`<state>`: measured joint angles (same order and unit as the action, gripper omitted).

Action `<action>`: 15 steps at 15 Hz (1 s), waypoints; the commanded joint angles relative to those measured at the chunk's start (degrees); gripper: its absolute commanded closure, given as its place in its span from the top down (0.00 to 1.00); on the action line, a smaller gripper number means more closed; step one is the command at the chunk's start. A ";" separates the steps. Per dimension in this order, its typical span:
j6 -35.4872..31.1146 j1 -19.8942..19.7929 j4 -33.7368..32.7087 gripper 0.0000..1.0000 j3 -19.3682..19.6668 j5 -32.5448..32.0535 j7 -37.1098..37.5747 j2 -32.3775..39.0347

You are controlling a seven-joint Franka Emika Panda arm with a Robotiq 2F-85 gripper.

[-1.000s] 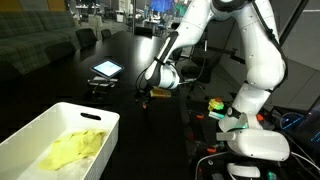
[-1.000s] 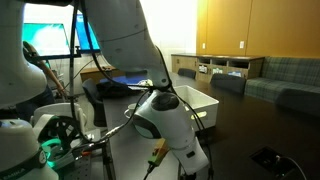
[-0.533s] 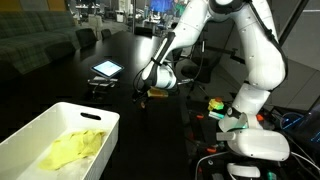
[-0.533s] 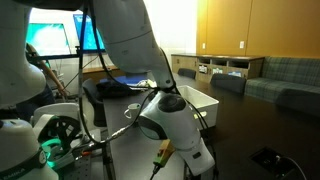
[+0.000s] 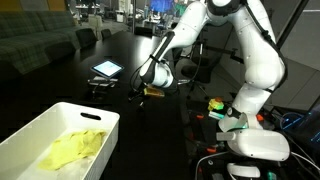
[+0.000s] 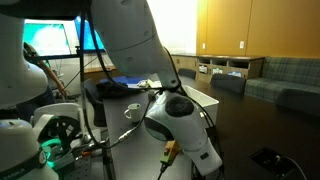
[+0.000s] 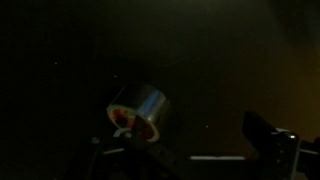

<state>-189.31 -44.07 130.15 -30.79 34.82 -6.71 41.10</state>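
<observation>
1. Exterior view, arm side-on: the gripper [image 5: 142,95] hangs low over the dark table [image 5: 125,50], just off frame centre toward 8 o'clock.
   - Its fingertips merge with the black tabletop, so the finger gap is unreadable here.
   - I can't pick out what lies under it.
   - A white bin [image 5: 100,118] sits at 8 o'clock, cropped by the frame edge, well apart from the gripper. A crumpled yellow cloth [image 5: 72,150] lies inside it.
   - A lit tablet [image 5: 106,69] lies near the gripper, at its 11 o'clock.
2. Exterior view, close behind the arm: the wrist housing fills the foreground.
   - The gripper exits at 5 o'clock and is cut off by the bottom edge, so its state is not visible.
   - The arm partly hides the bin.
   - A monitor [image 6: 55,38] at 10 o'clock is also half covered.
3. Wrist view, very dark: a silver cylinder [image 7: 140,108] sits left of centre, around 8 o'clock.
   - It has a shiny metal wall and is tilted, with one end facing the camera and red-orange showing inside.
   - It is possibly a tape roll or a can; too dim to say.
   - One finger [image 7: 268,138] shows at 4 o'clock, clipped by the frame. The opposite one is lost in shadow.
   - The jaws are spread wide and hold nothing.
   - The cylinder lies clear of the visible finger, at its 9 o'clock.
</observation>
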 commanded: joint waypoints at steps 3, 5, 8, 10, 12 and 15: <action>3.61 -6.65 -5.89 1.00 -3.77 -11.99 2.85 8.29; 5.78 -6.70 -7.93 0.82 -3.13 -16.30 4.05 10.55; 8.33 -6.79 -9.81 0.89 -2.69 -20.04 5.43 12.30; 9.85 -6.70 -10.15 0.81 -2.57 -20.66 5.88 11.79; 10.86 -6.90 -10.13 0.62 -2.63 -20.39 5.78 11.16; 12.04 -6.03 -9.34 0.54 -1.63 -19.59 6.28 9.00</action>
<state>-179.02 -50.76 121.84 -33.32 15.98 -1.35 50.17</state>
